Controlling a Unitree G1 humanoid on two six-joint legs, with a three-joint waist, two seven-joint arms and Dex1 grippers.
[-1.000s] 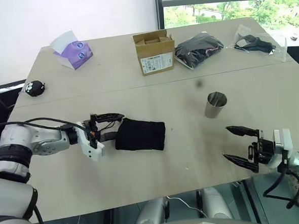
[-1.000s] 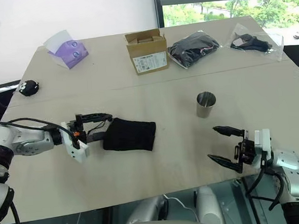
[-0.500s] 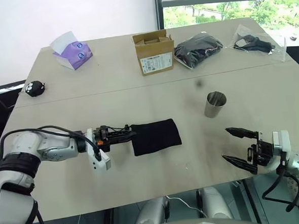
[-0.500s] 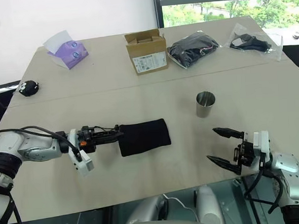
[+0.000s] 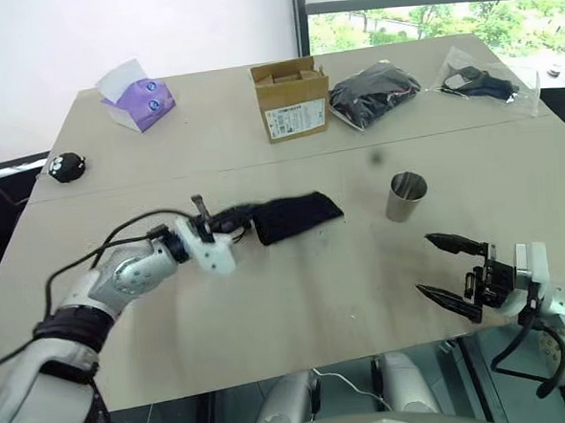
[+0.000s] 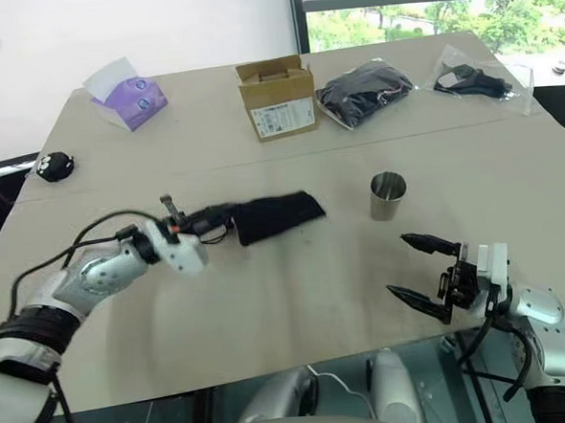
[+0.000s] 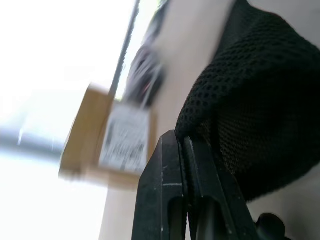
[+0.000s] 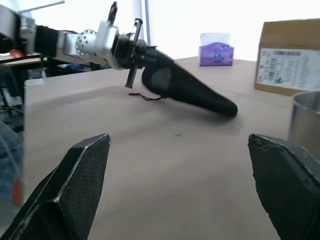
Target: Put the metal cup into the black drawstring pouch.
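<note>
The metal cup (image 5: 406,196) stands upright on the table (image 5: 297,297), mid-right. The black drawstring pouch (image 5: 297,216) lies left of it; its near end is raised and its far end rests on the wood. My left gripper (image 5: 246,215) is shut on the pouch's mouth edge; in the left wrist view the fingers (image 7: 172,165) pinch the mesh fabric (image 7: 250,100). A thin cord (image 8: 145,96) trails from the pouch (image 8: 185,90) onto the table. My right gripper (image 5: 424,263) hovers open near the front edge, below the cup (image 8: 305,120), with nothing between its fingers.
A cardboard box (image 5: 291,98) stands at the back centre, with a purple tissue pack (image 5: 136,96) to its left. A clear bag of black cloth (image 5: 376,91) and a flat clear bag (image 5: 486,82) lie at the back right. A small black ball (image 5: 66,166) sits at the left edge.
My left gripper shut on the pouch's mouth edge, rolled, and carried that end up and away to the right. The pouch shifted toward the cup. The right gripper stayed put.
</note>
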